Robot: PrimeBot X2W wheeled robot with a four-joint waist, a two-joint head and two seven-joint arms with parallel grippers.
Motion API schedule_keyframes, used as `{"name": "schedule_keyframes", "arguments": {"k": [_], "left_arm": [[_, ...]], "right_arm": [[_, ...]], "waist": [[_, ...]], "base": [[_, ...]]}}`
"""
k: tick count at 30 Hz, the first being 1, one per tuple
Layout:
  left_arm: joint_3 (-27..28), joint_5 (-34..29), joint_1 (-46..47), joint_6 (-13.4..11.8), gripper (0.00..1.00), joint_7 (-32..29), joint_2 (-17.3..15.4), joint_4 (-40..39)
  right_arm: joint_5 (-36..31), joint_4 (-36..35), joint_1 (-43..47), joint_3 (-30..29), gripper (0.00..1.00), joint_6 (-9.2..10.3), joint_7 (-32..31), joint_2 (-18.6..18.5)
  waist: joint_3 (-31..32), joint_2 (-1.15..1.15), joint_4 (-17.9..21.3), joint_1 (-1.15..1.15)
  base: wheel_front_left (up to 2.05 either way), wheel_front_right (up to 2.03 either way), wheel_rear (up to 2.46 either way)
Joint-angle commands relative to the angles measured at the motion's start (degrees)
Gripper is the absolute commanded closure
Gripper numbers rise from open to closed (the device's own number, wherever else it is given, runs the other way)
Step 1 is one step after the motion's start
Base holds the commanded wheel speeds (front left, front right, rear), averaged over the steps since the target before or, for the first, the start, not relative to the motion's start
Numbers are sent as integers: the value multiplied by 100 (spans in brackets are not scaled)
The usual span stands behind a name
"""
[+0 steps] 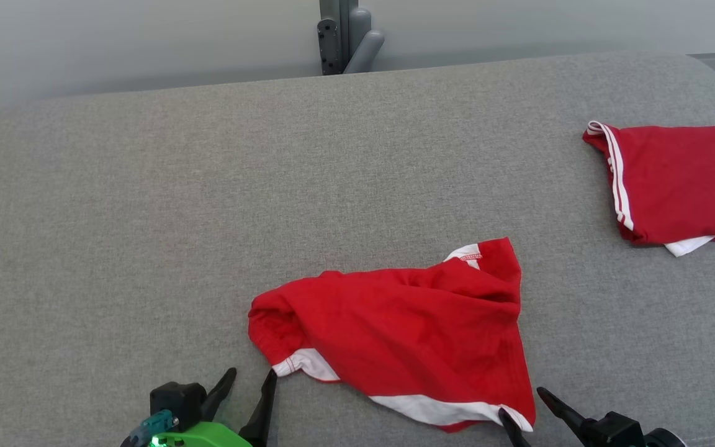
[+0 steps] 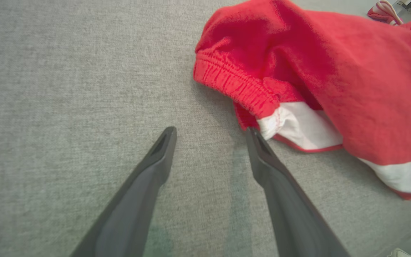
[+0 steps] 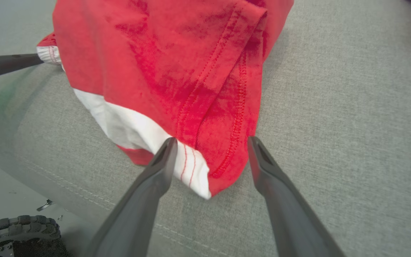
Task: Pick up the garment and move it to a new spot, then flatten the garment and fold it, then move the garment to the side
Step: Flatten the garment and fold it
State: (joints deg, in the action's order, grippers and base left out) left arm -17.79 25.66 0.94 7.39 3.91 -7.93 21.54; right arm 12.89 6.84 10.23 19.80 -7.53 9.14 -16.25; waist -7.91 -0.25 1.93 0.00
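Grey cushion point(image 1: 146, 217) underneath; left gripper point(image 1: 252, 374), fingers apart, tips just beside the red garment point(image 1: 407, 323) at its waistband corner; right gripper point(image 1: 521, 402), fingers apart, straddles its near hem corner; second red piece point(image 1: 680, 180) lies far right

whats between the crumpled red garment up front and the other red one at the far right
Nothing: in the head view the stretch between the crumpled red garment and the other red garment is bare grey cushion.

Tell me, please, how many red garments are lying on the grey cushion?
2. The crumpled garment lies at the front centre of the cushion; the second garment lies far right, partly cut off by the picture's edge.
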Motion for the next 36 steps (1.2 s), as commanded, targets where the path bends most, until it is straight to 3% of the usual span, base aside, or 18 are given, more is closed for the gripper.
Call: {"name": "schedule_keyframes", "arguments": {"k": [1, 8, 19, 34, 36], "left_arm": [[1, 37, 107, 13, 0, -7, -39, 15], [-265, 346, 140, 13, 0, -85, -102, -40], [-490, 489, -241, 13, 0, -317, -474, -481], [-726, 601, 159, 6, 0, -234, -363, -354], [-754, 630, 209, 7, 0, -204, -352, -303]], "right_arm": [[22, 14, -71, 13, 0, 7, 3, -53], [213, -48, -121, 208, 0, 7, -35, -213], [352, -410, 41, 483, 0, 8, -290, -528], [416, -42, -261, 747, 0, 7, -464, -377], [429, 43, -342, 798, 10, 7, -460, -337]], "waist": [[-6, 25, 0, 0], [-16, 25, 32, 0], [-7, 25, 89, 0], [-52, 25, 81, 0], [-61, 25, 87, 0]], "base": [[0, 0, 0], [0, 0, 0], [0, 0, 0], [0, 0, 0], [0, 0, 0]]}}
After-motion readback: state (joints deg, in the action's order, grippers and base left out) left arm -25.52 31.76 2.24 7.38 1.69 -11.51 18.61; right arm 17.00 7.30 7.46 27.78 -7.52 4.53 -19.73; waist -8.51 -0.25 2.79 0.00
